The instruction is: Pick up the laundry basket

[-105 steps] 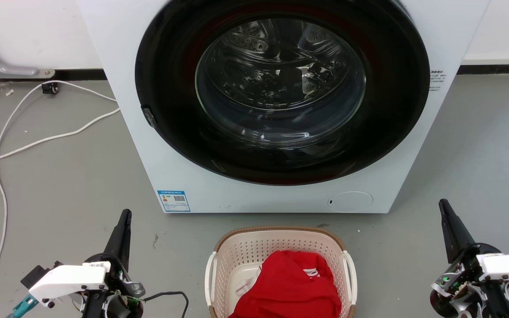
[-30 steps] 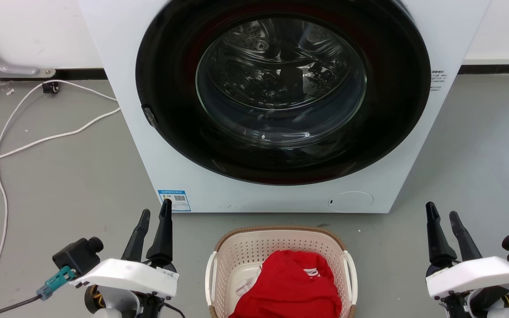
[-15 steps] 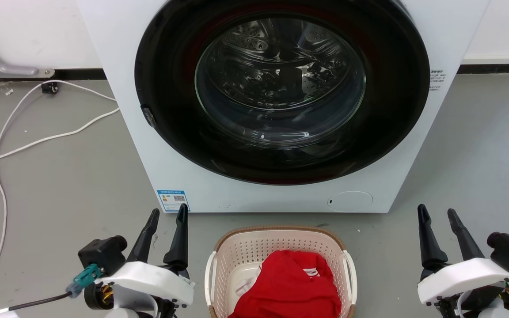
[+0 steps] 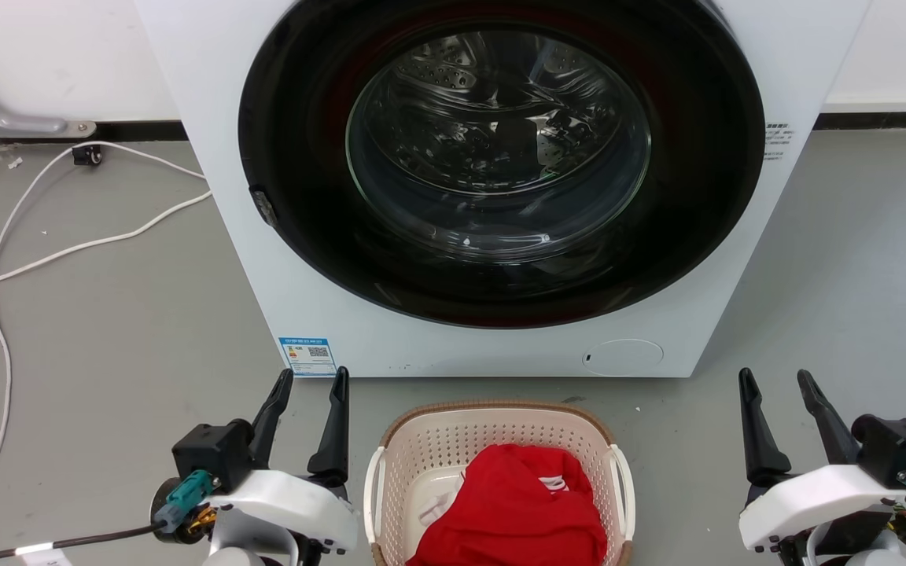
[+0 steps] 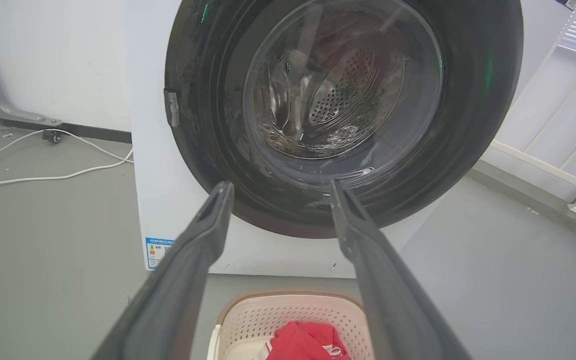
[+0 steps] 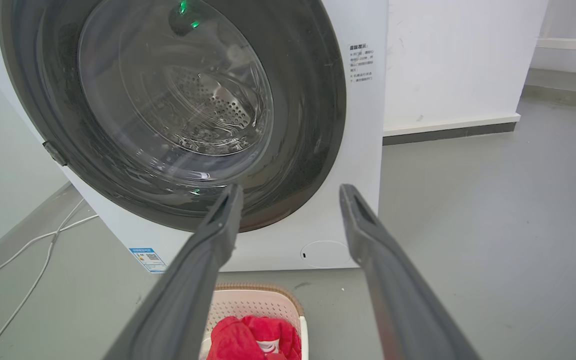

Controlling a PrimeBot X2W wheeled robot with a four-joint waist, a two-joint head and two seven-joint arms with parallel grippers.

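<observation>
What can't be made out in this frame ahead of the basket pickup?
Near end of the laundry basket: cut off by the head view's bottom edge, and by the bottom edge in both wrist views.
Basket floor: mostly covered by the red garment; what lies beneath it cannot be told.
Blue label on the washing machine: print too small in every view.
Machine's top: beyond the top edge in all three views.

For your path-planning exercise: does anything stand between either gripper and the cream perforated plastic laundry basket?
Nothing visible does. Only bare grey floor lies between the open left gripper, the open right gripper and the cream perforated plastic laundry basket.
</observation>
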